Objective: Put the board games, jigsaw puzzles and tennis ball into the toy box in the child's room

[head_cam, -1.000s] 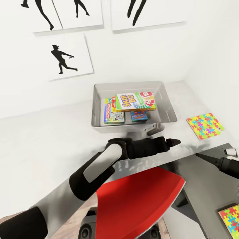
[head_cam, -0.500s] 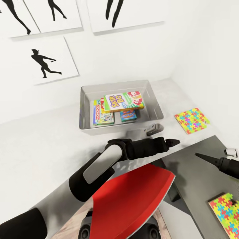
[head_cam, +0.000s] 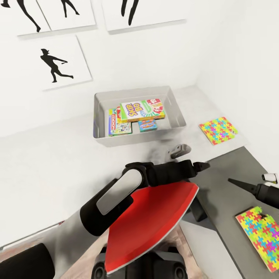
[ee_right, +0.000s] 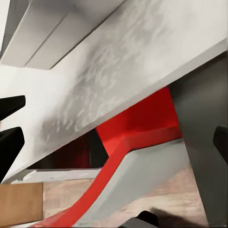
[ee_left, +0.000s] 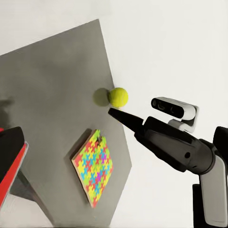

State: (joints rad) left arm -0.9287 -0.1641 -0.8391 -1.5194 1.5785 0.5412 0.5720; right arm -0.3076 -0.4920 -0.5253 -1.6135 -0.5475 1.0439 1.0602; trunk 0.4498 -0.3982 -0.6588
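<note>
My view had backed away from the toy box [head_cam: 100, 133], games inside; both grippers, left [head_cam: 201, 166] and right [head_cam: 237, 183], looked open and empty, puzzle [head_cam: 260, 235] just beyond the right jaws.

SKIP-BO in big purple letters on the green-yellow-red game box [head_cam: 142, 110] in the grey bin [head_cam: 175, 109], MONOPOLY down the edge of the white box [head_cam: 118, 124] beside it, rest's too tiny to read

The head camera has backed away from the toy box [head_cam: 176, 112].
</note>
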